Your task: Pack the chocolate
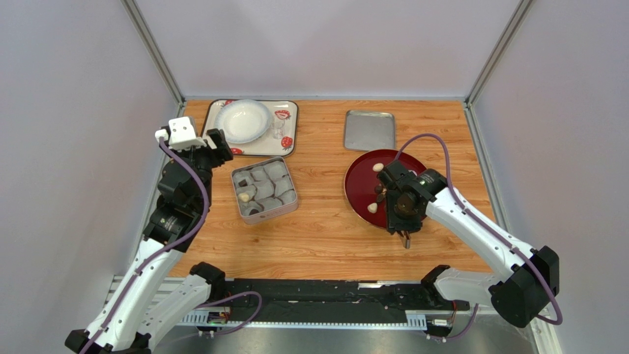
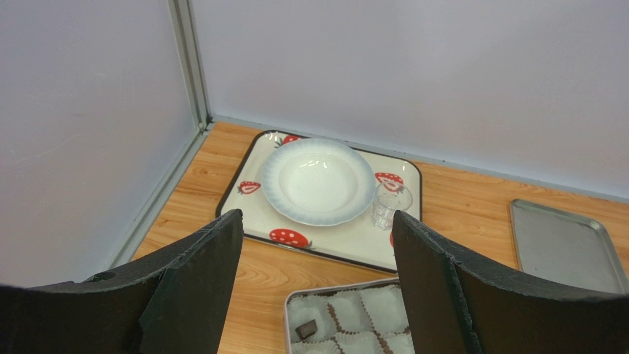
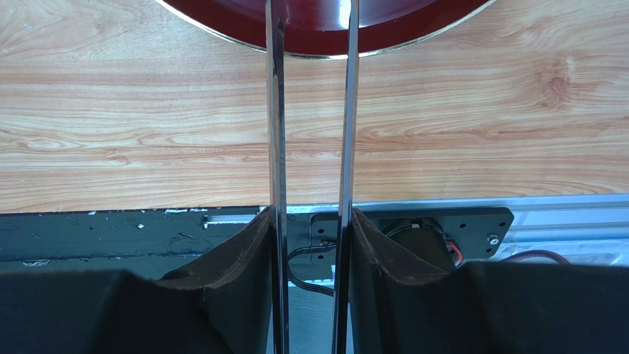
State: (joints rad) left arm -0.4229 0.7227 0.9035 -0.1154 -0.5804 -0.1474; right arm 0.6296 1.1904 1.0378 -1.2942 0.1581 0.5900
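Sitting mostly on a dark red round plate (image 1: 359, 184) at right centre, the chocolate (image 1: 378, 167) shows as two cream lumps and some dark bits, partly hidden by the right arm. More chocolate is in the square metal tin (image 1: 260, 161) left of the plate: one cream piece and two dark ones in grey crinkled paper cups (image 1: 275, 171), near-left part of the tin. The right gripper (image 3: 308, 221) hangs over the plate's near edge, jaws narrow, clamping thin silver metal tongs (image 3: 275, 110). The tong blades reach toward the plate rim; the tips are out of the wrist view, so I cannot tell if they hold anything. The left gripper (image 2: 316, 217) is spread wide, holding nothing, raised just left of the tin. Far left is a white strawberry-print tray (image 2: 251, 203) with a white bowl (image 2: 319, 181) and a small clear glass (image 2: 390, 203) on it. A flat silver tray (image 1: 369, 130) lies far of the plate. All of it sits on a light wooden table (image 1: 325, 236).
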